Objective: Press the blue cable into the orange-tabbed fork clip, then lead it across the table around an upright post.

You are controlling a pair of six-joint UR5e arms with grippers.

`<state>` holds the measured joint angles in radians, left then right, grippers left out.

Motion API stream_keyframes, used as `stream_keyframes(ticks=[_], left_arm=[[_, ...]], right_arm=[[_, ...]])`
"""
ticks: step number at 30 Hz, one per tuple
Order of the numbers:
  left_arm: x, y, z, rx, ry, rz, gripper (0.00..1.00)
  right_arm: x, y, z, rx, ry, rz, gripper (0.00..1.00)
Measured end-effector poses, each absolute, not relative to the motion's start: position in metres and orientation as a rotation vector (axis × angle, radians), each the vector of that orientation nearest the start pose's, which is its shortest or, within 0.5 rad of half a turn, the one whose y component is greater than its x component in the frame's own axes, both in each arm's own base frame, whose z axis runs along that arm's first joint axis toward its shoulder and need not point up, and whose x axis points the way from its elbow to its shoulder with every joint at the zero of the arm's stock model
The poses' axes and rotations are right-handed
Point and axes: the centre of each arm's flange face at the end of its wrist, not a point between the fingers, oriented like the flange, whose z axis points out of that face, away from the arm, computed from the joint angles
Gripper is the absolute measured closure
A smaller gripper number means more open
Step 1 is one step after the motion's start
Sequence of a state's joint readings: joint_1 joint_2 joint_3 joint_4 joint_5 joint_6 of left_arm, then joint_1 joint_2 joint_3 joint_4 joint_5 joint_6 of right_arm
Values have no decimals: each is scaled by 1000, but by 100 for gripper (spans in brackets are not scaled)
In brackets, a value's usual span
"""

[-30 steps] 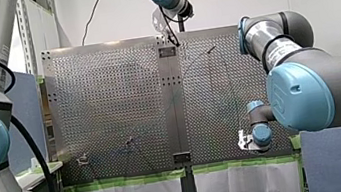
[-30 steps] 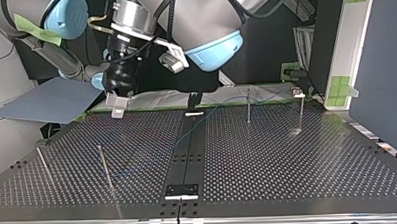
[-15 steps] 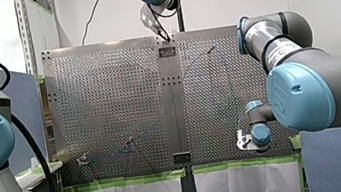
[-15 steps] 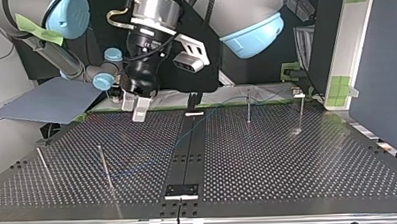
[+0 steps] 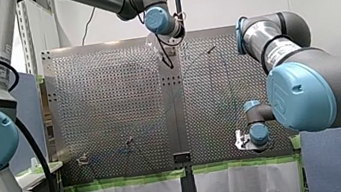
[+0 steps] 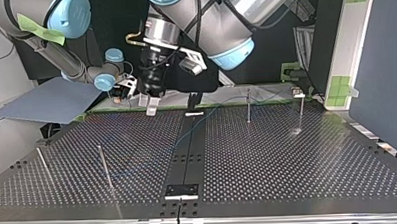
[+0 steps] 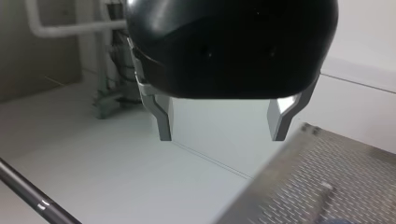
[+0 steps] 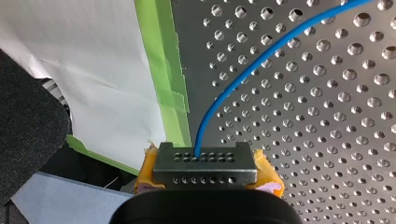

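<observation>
- Yellow-padded, my right fingers [image 8: 149, 171] clench the blue cable [image 8: 261, 58] beside the bench's [image 8: 327, 140] green tape [image 8: 166, 70].
- The cable's length curves away from them across the bench.
- My left fingers [image 7: 163, 122] gape empty, clear of it.
- No fork clip discernible.

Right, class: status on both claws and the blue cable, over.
Left claw open, empty. Right claw shut on blue cable, beside the green tape. Nothing seen in its way.

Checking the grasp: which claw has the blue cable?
My right claw, the yellow-padded one: the thin blue cable runs out from its grip. My left claw stands open, empty.
</observation>
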<state>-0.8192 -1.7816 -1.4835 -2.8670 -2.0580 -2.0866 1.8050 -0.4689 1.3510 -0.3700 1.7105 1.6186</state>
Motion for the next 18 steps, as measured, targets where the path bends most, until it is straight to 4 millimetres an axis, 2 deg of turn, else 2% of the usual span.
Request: stream_keyframes(ticks=[4, 18], left_arm=[[340, -483, 416, -187, 1489, -723, 0], [350, -466, 368, -181, 1491, -693, 0]], right_arm=[[271, -620, -83, 1658, -1493, 949, 100], [271, -620, -83, 1657, -1493, 948, 100]])
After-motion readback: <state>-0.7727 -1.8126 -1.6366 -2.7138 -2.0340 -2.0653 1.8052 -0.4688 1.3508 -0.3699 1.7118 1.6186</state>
